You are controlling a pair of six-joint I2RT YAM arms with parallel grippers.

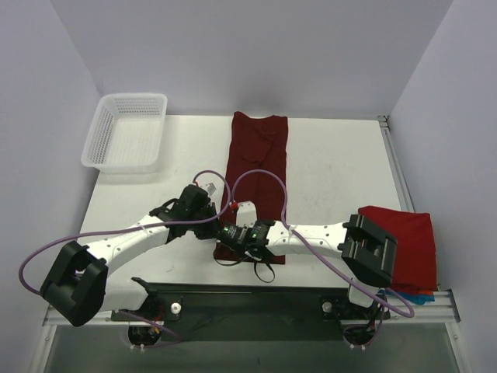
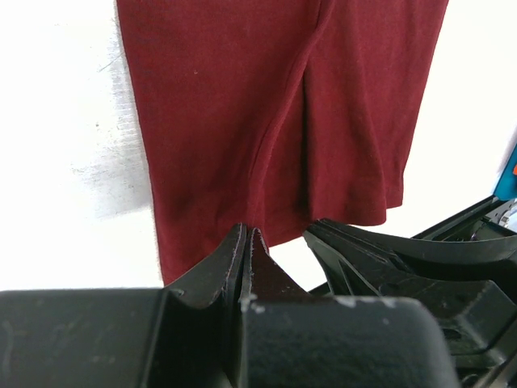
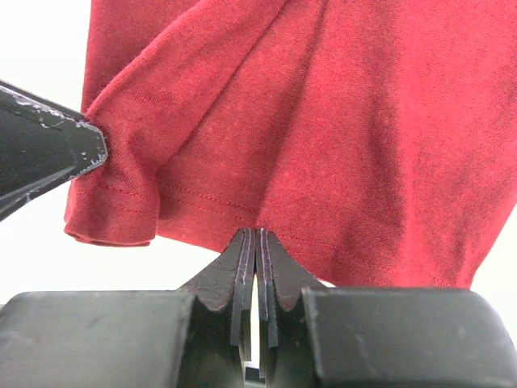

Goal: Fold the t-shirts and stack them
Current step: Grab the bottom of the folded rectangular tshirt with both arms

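A dark maroon t-shirt [image 1: 258, 155] lies in the middle of the table as a long narrow strip, its hem toward the arms. My left gripper [image 1: 220, 230] is shut on the hem's near left corner [image 2: 249, 233]. In the right wrist view, its finger [image 3: 48, 149] pinches bunched cloth there. My right gripper [image 1: 242, 250] is slightly open at the same hem a little to the right [image 3: 256, 233]. A brighter red t-shirt [image 1: 411, 241] lies folded at the right edge, partly under the right arm.
A white mesh basket [image 1: 130, 96] stands at the back left corner. A bit of blue-green cloth [image 1: 419, 297] shows under the red shirt's near edge. The two wrists are close together over the near hem, and purple cables loop above them.
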